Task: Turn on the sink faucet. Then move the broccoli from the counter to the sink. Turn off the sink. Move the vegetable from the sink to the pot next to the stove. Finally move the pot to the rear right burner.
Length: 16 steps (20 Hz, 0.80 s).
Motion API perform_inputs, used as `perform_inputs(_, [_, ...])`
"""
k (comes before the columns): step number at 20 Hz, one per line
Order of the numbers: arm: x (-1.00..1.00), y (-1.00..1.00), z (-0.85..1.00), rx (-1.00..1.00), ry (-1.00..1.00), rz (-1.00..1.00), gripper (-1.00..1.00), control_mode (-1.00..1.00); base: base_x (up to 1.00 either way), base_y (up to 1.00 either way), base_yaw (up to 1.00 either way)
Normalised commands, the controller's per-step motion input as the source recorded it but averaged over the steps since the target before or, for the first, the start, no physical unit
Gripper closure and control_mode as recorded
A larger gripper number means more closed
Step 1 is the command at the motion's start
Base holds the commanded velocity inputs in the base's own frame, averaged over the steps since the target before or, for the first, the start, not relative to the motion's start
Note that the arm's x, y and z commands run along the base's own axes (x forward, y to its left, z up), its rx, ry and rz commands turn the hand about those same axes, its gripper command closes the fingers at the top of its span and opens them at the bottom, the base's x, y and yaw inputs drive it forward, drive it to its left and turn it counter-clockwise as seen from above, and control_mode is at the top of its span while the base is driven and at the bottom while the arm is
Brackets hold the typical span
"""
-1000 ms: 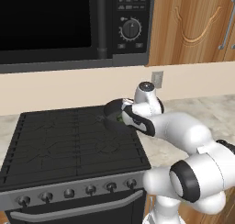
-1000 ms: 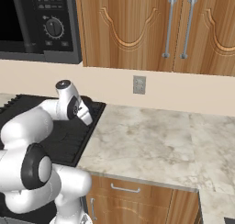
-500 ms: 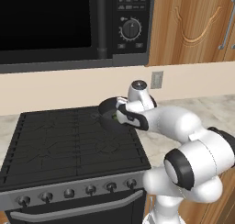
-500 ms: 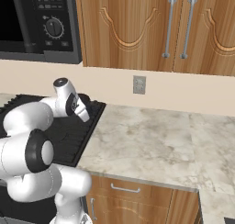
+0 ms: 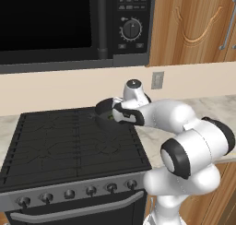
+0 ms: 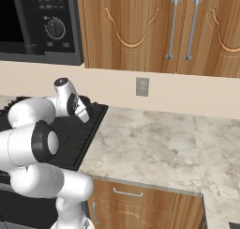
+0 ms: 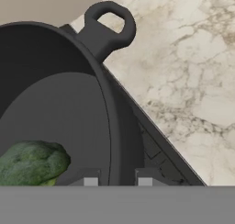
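Hand view showed the pincer (image 7: 117, 182) closed on the rim of the pot (image 7: 55, 103), one tip inside the wall and one outside, with the broccoli (image 7: 32, 163) lying inside at lower left and the marbled bench (image 7: 193, 81) at right. Left base view placed the pot (image 5: 107, 109), over the last second, further toward frame left, off the bench edge and over the rear right of the stove (image 5: 69, 141). Judged as the last step nearly done: only lowering onto the burner and letting go remained.
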Motion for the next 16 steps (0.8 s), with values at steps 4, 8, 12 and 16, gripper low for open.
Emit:
perform_inputs(4, [0.31, 0.26, -0.07, 0.00, 0.03, 0.00, 1.00, -1.00, 0.00, 0.00, 0.00])
perform_inputs(8, [0.28, 0.24, -0.08, 0.00, 0.03, 0.00, 1.00, -1.00, 0.00, 0.00, 0.00])
perform_inputs(12, [0.19, 0.15, -0.15, 0.00, 0.02, 0.00, 1.00, -1.00, 0.00, 0.00, 0.00])
perform_inputs(16, [0.18, 0.08, -0.21, 0.00, 0.00, 0.00, 1.00, -1.00, 0.00, 0.00, 0.00])
